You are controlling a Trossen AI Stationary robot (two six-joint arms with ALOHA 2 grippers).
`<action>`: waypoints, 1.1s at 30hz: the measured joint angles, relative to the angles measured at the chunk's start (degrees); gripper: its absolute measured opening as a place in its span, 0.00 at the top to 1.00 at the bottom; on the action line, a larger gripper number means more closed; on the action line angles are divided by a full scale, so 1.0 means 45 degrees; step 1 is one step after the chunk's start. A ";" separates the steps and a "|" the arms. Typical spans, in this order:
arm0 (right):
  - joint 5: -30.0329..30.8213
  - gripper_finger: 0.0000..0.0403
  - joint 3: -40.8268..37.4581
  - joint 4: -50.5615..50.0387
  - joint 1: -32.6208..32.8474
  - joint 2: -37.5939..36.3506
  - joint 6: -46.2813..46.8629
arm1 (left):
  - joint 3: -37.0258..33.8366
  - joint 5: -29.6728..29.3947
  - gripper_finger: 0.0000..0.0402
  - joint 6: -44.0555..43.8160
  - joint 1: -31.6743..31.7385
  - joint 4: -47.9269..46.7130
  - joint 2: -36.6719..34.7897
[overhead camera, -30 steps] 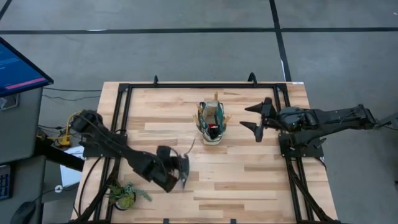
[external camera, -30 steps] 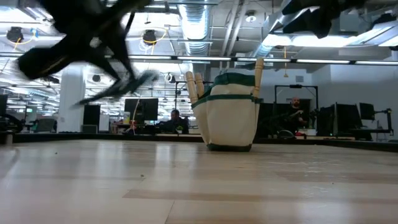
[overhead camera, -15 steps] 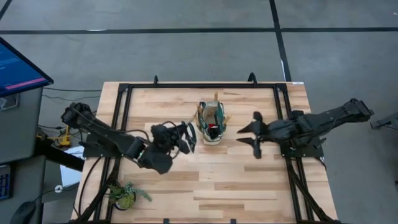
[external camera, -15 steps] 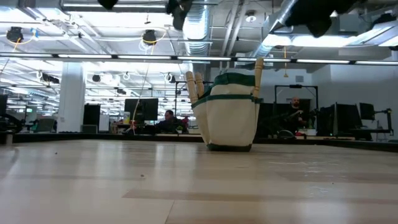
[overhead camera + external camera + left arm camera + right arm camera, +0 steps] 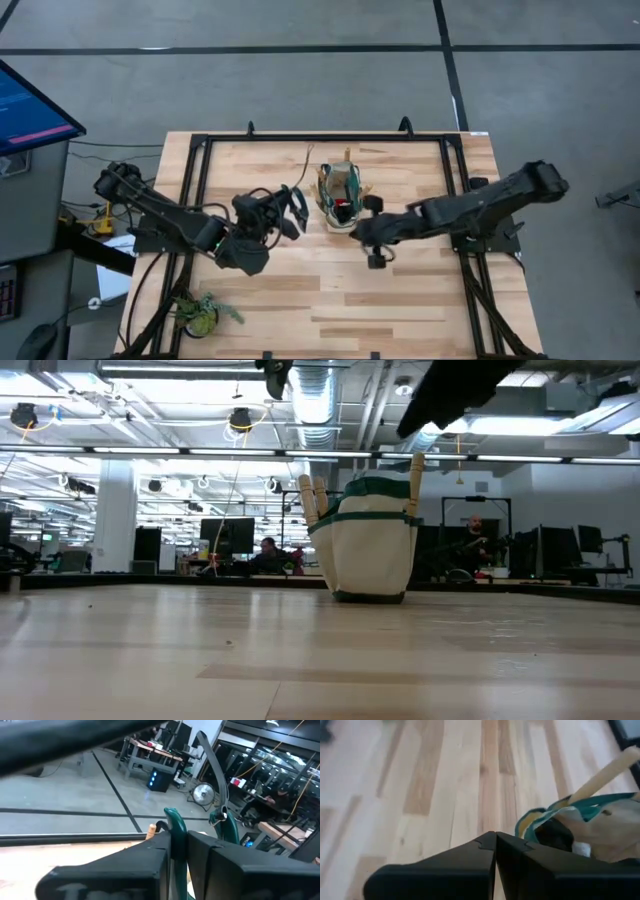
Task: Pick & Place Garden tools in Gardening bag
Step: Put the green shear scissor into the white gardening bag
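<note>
The cream gardening bag with green trim stands upright on its base at the table's middle, and wooden tool handles stick out of it. My left gripper hovers just left of the bag, shut on a green-handled pair of shears with a strap. Above the table, my right gripper is at the bag's near right side. Its fingers are shut with nothing between them, beside the bag's green rim. My left gripper pinches the green-handled shears between its two shut fingers, which hide the place of contact. The tool's green handles rise beyond the fingertips and its strap is free. The tool points toward the table's far edge, lifted clear of the table.
A leafy green plant clump lies at the near left corner. A black metal frame runs along the table's sides. A monitor stands off the left edge. People sit at desks in the room behind.
My left gripper has risen and gone toward the far edge, up to the bag's left side, carrying the shears, which now point toward the far edge. My right gripper has gone left toward the bag and shut from wide open.
</note>
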 joint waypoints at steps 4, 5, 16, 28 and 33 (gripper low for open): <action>0.0082 1.00 0.1086 -0.1052 -0.0020 0.1442 -0.0739 | 0.0000 -0.0044 0.96 0.0094 -0.0021 0.0010 0.0000; 0.0230 1.00 0.1293 -0.1327 -0.0020 0.1754 -0.0927 | 0.0000 -0.0057 0.96 0.0103 -0.0021 0.0020 0.0000; 0.1669 1.00 0.1963 -0.2686 -0.0735 0.2980 -0.1669 | 0.0024 -0.0525 0.96 0.0092 -0.0079 0.0496 0.0323; 0.1890 1.00 0.1955 -0.2996 -0.1990 0.2682 -0.1667 | 0.0015 -0.0965 0.96 0.0087 0.0374 0.2719 0.2687; 0.1704 1.00 0.1955 -0.2988 -0.2269 0.2682 -0.1659 | 0.0015 -0.1044 0.96 0.0092 0.0873 0.3452 0.3438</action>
